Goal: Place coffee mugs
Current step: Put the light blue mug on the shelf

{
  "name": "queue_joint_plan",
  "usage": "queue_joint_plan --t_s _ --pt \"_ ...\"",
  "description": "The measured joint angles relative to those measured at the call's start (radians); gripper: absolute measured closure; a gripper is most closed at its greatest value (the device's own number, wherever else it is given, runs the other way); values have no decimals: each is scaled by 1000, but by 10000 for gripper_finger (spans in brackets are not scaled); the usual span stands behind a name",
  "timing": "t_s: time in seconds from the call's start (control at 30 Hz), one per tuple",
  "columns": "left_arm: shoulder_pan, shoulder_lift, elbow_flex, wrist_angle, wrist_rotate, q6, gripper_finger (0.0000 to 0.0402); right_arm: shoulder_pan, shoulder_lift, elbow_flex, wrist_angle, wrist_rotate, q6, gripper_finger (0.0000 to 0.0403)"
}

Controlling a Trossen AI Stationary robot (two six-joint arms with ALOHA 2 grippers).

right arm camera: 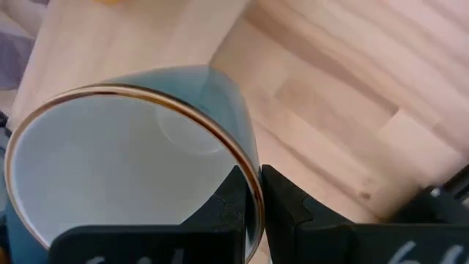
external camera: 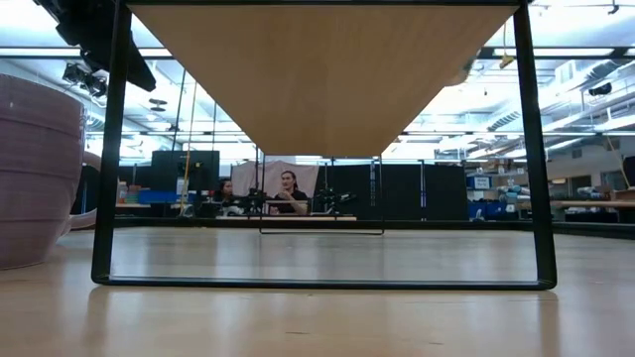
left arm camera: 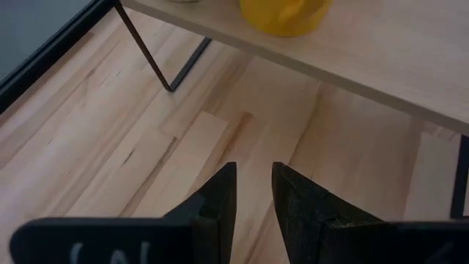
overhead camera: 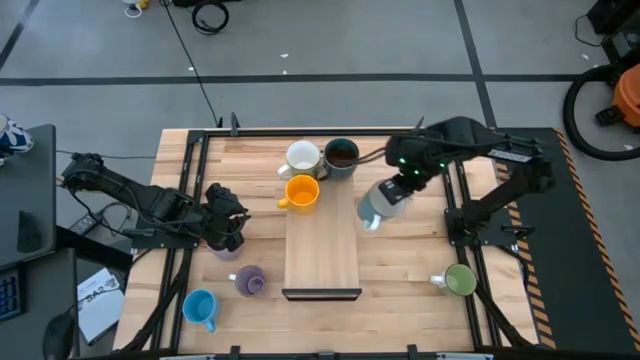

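Over the right edge of the raised wooden shelf (overhead camera: 322, 250), the right gripper (overhead camera: 392, 192) carries a pale blue-grey mug (overhead camera: 378, 203), fingers pinching its rim with one inside and one outside the wall, as the right wrist view shows (right arm camera: 242, 202). Mug looks tilted and clear of any surface, so I read this as mid-transport toward the shelf. Already at the shelf's far end: white mug (overhead camera: 302, 157), dark grey mug (overhead camera: 341, 156), orange mug (overhead camera: 301, 192), close together. Not yet placed: lavender mug (overhead camera: 249, 281) and light blue mug (overhead camera: 200, 308) on the table (overhead camera: 400, 290) left of the shelf, green mug (overhead camera: 459, 280) at the right. Left gripper (overhead camera: 226, 226) waits well above the table by the shelf's left side, fingers nearly pressed together, holding nothing. Next move likely needs the mug levelled upright over free shelf space near the orange one, then lowered before release; clipping the neighbours is the risk.
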Motion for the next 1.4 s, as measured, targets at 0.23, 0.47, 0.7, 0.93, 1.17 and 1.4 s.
queue_joint_plan --t_s 0.23,0.47,0.7,0.93,1.17,1.4 --pt "0 0 0 0 0 -1 308 -70 154 181 -3 8 -122 372" --pt "0 0 0 1 0 -3 308 -123 259 258 -6 -7 -180 372" --pt "0 0 0 1 0 -3 308 -139 308 262 -5 -36 -180 371" --pt "0 0 0 1 0 -2 308 -138 333 262 -2 -40 -160 371" --pt "0 0 0 2 0 0 308 -138 348 262 14 -40 -115 371" --pt "0 0 0 1 -15 0 308 -138 354 262 14 -39 -81 370"
